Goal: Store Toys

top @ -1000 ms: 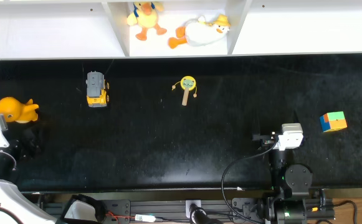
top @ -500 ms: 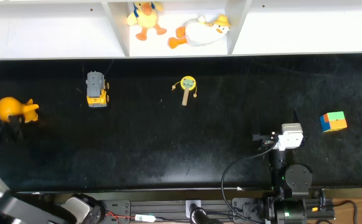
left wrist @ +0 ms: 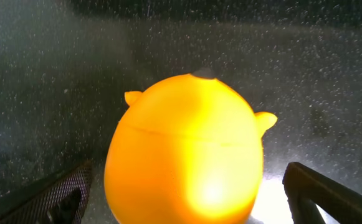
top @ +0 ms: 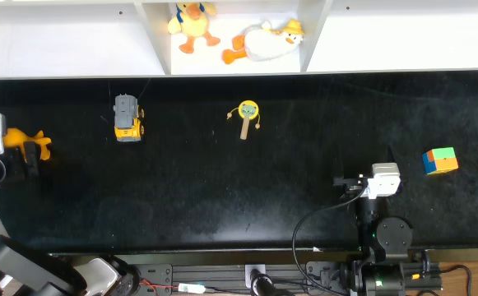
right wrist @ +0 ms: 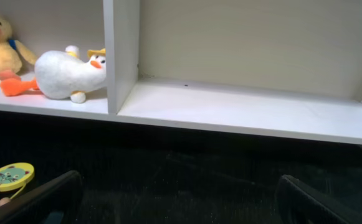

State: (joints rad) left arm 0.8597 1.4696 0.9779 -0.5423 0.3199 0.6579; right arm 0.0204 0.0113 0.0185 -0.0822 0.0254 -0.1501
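An orange round toy (left wrist: 187, 155) with small stubs on its sides sits on the black table at the far left (top: 26, 140). My left gripper (left wrist: 193, 196) is open and low over it, one finger (left wrist: 62, 199) on each side of the toy and a gap to each. The right gripper (right wrist: 177, 208) is open with nothing between its fingers; it rests at the front right and faces the white shelf (right wrist: 243, 109). On the table lie a yellow truck (top: 126, 117), a small rattle drum (top: 248, 115) and a coloured cube (top: 440, 160).
The white shelf (top: 74, 41) runs along the table's back edge. Its middle compartment holds a yellow plush duck (top: 192, 23) and a white plush duck (top: 265, 41). The right compartment (right wrist: 243, 56) has bare floor. Cables lie by the right arm's base (top: 321, 222).
The left arm has moved up the table's left side to the orange toy. Its gripper now covers part of the toy. The right arm has not moved.
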